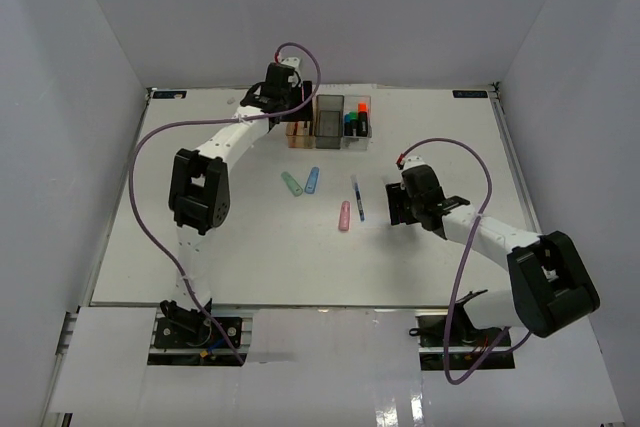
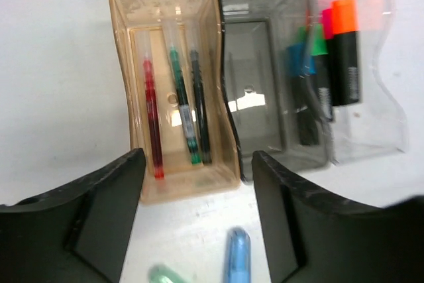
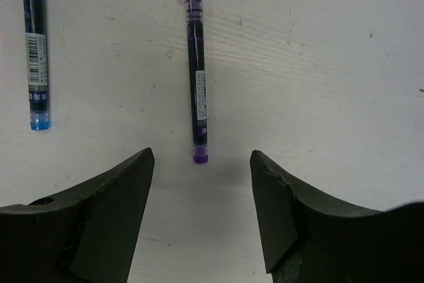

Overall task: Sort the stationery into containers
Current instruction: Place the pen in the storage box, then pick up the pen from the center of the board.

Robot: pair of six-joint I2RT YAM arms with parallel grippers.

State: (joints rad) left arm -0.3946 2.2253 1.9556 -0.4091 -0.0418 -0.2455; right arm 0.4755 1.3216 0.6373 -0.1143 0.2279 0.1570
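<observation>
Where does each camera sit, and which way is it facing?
Top: above and behind the bases, looking down on the table; both arms show, left gripper at the bins, right gripper mid-table.
Left wrist: on the left arm, looking down into the bins; its open fingers frame the bottom.
Right wrist: on the right arm, looking down at a purple pen and blue pen; open fingers below.
Shared: top and left wrist both show the bins and blue highlighter.

Pens [image 2: 175, 107] in left bin [image 2: 122, 64]; highlighters [image 2: 343, 57] in right bin [image 2: 389, 97]
</observation>
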